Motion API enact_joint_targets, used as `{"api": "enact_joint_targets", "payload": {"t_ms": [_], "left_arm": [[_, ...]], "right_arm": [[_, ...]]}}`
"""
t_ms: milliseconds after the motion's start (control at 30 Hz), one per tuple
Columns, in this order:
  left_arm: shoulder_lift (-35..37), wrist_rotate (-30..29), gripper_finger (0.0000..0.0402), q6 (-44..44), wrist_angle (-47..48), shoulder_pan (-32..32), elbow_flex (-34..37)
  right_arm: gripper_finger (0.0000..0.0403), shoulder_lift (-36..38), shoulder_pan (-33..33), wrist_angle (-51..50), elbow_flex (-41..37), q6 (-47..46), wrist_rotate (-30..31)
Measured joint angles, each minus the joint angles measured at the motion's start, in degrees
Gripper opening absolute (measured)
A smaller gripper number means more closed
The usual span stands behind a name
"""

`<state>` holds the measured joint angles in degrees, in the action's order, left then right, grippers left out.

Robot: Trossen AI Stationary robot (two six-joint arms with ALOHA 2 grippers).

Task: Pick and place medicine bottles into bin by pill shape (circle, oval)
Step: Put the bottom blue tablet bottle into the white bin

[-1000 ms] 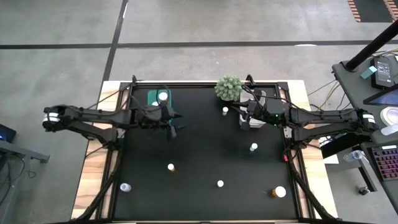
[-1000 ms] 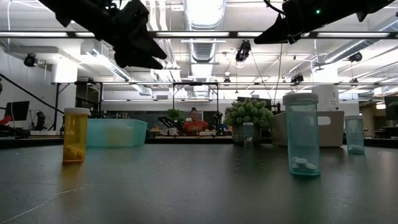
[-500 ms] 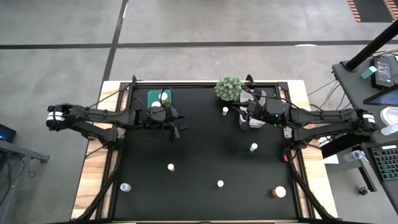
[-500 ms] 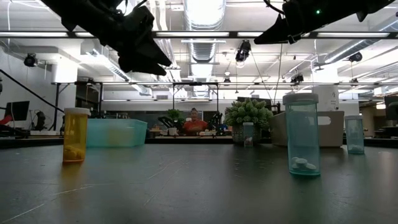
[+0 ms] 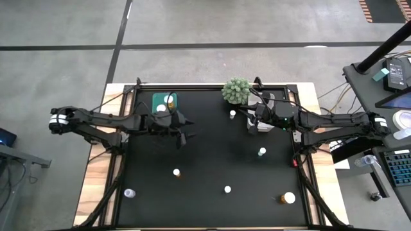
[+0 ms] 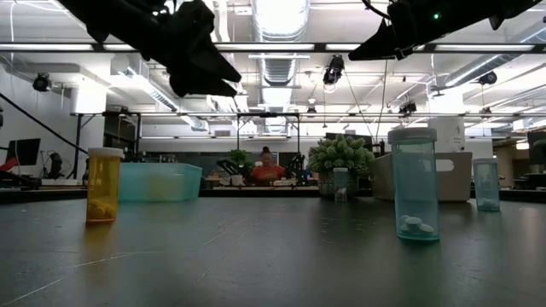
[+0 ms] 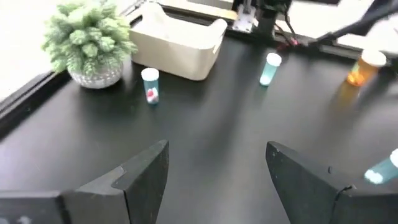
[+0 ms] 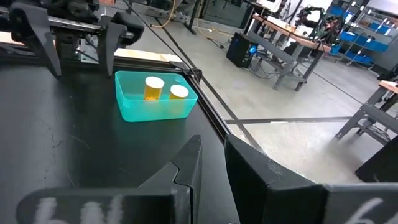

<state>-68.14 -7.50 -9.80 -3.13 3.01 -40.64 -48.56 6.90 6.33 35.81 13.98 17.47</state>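
Overhead, the left end effector (image 5: 182, 135) is hovering wide and empty just off the teal bin (image 5: 164, 101), which is holding two bottles (image 5: 168, 99); it should be lining up squarely over the next bottle (image 5: 176, 172) at six o'clock. The right end effector (image 5: 252, 124) is waiting, narrow and empty, by the white bin (image 5: 270, 99). At bench level, an amber bottle (image 6: 103, 184) and a pale bottle (image 6: 417, 182) are standing upright. No writing is readable in any view.

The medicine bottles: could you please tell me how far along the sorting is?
Done: two bottles stand in the teal bin. In hand: nothing; the left pincer hangs open and empty beside that bin, and the right pincer waits at the beige bin. Left: six loose bottles stand on the black mat.
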Motion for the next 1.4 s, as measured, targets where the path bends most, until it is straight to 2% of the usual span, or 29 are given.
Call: {"api": "enact_joint_targets", "payload": {"t_ms": [67,133,200,433,667,867,1000,1233,1400], "left_arm": [[0.2,4.1,0.0251,1.5,1.8,0.0,-0.1],[1.5,10.5,0.0251,1.6,7.8,-0.1,-1.4],[4.0,12.9,0.0251,1.0,12.1,-1.3,-1.8],[8.5,7.4,0.0251,1.3,2.6,-10.8,4.6],[7.8,2.6,0.0251,1.2,-8.1,-16.0,8.7],[5.3,2.4,0.0251,3.6,-15.2,-16.7,9.4],[4.7,1.0,0.0251,4.5,-16.4,-16.6,9.4],[4.7,0.3,0.0251,4.2,-16.4,-16.6,9.4],[4.7,-0.4,0.0251,2.5,-16.5,-16.6,9.4]], "right_arm": [[0.0061,0.0,0.0,0.0,0.0,-0.1,0.0],[0.0061,0.0,0.0,-0.1,0.0,-1.5,0.0],[0.0061,0.0,-0.3,-0.1,0.0,-3.9,0.0],[0.0061,0.0,-4.7,-0.1,0.0,-8.0,-2.6],[0.0061,0.0,-14.2,-0.1,0.2,-15.3,-4.6],[0.0061,0.0,-23.1,0.5,0.8,-21.7,-4.5],[0.0061,-0.8,-27.8,0.4,2.9,-24.0,-4.2],[0.0061,-7.6,-34.4,-0.6,8.2,-24.1,-4.0],[0.0061,-13.5,-37.6,-13.7,15.2,-29.4,-4.0]]}}
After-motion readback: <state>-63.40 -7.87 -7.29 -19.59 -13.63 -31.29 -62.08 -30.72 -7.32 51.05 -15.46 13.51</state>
